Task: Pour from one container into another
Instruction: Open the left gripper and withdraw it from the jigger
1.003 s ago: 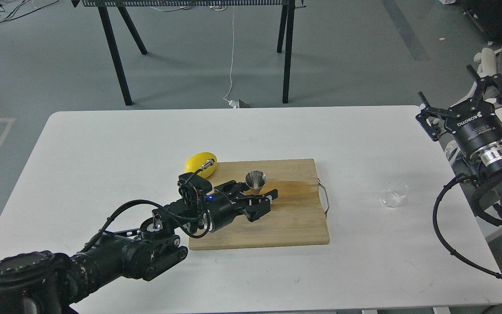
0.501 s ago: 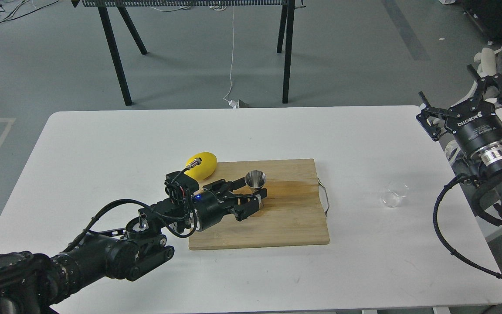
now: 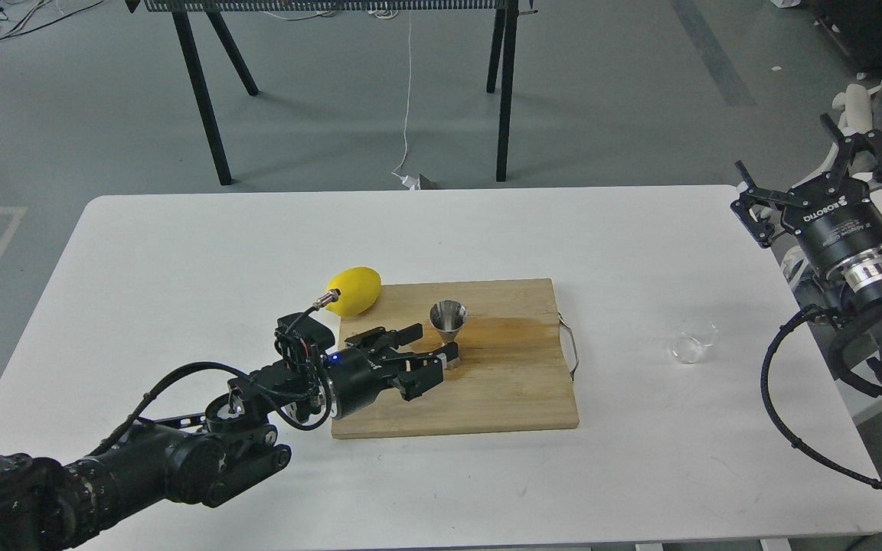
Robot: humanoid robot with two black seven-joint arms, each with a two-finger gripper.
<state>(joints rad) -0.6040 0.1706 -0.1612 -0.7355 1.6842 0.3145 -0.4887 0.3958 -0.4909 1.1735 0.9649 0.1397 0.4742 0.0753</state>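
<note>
Steel jigger [image 3: 448,321] (one) upright on board [image 3: 502,390]; one glass cup [image 3: 694,340], one lemon [image 3: 354,291] on worktop [image 3: 181,252]. Left gripper [image 3: 436,343] wide beside jigger; right gripper [image 3: 820,162] wide, empty.

Single head view, high, looking forward and down. Whole tabletop [image 3: 181,252] in frame at mid distance; near edge at bottom, far edge mid-frame, floor [image 3: 66,115] beyond. Left arm [image 3: 181,451] enters near-left corner, right arm [image 3: 854,268] at right edge.

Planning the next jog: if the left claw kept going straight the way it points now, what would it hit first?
Most likely the steel jigger: the open left claw points right along the cutting board, fingertips near the jigger's base. Depth is unclear.
</note>
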